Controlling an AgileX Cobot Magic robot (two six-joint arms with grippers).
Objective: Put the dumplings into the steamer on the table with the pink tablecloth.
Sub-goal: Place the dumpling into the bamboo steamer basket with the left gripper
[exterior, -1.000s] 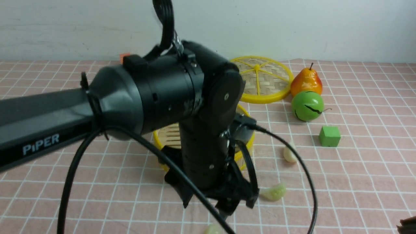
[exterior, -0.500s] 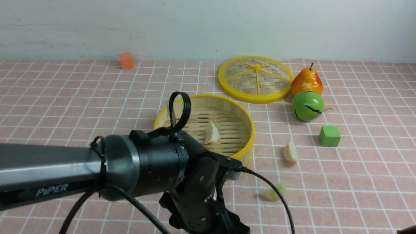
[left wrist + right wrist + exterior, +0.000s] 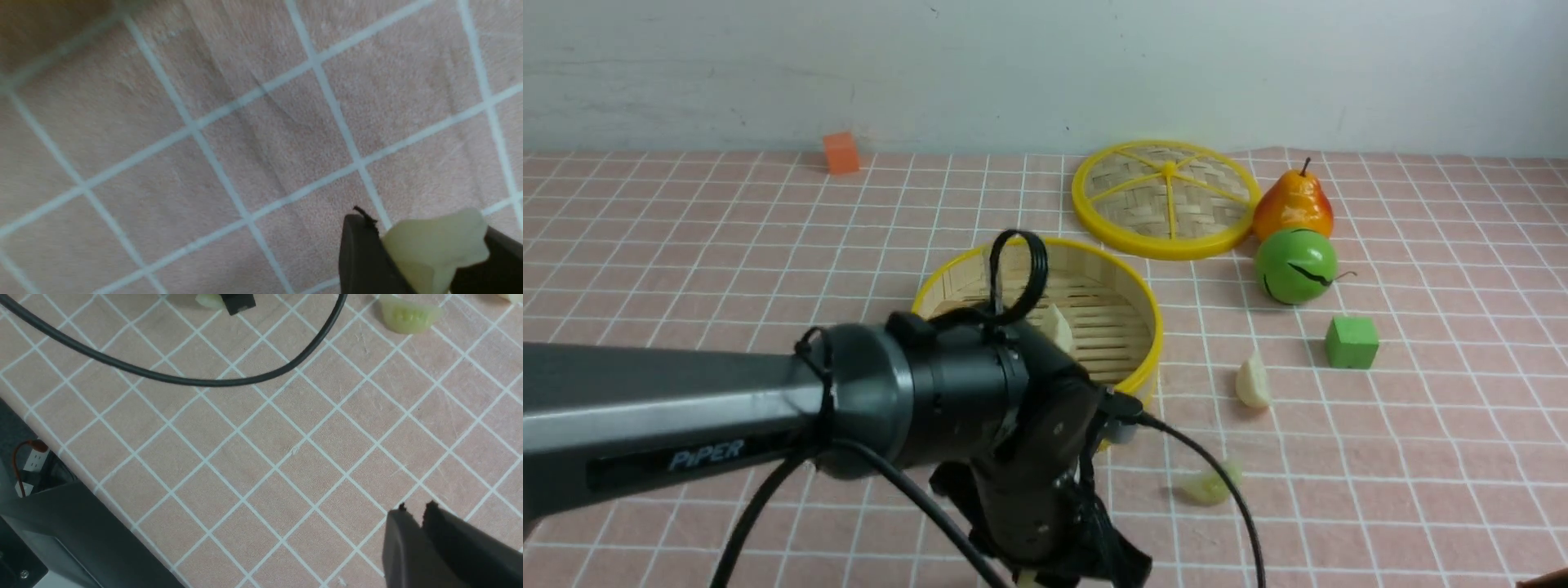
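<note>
The steamer point(image 3: 1147, 322) stands mid-table on the pink tablecloth point(image 3: 1421, 457), with one dumpling point(image 3: 1058, 327) on its slatted floor. My left arm fills the foreground. My left gripper point(image 3: 425, 228) is low over the cloth in front of the steamer, shut on a cream dumpling point(image 3: 437, 245). A white dumpling point(image 3: 1252, 382) and a pale green dumpling point(image 3: 1211, 486) lie on the cloth to the right of the steamer. The green one also shows in the right wrist view point(image 3: 408, 314). My right gripper point(image 3: 414, 508) is shut and empty above the cloth near the front edge.
The woven lid point(image 3: 1165, 200) lies behind the steamer. A pear point(image 3: 1292, 204), a green round fruit point(image 3: 1295, 265) and a green cube point(image 3: 1351, 342) sit at the right, an orange cube point(image 3: 840, 153) at the far left. The left arm's black cable point(image 3: 184, 377) loops over the cloth.
My left arm came down onto the dumpling at the front of the cloth, uncovering the steamer. It now stands slightly higher and further right, with that dumpling between its jaws.
</note>
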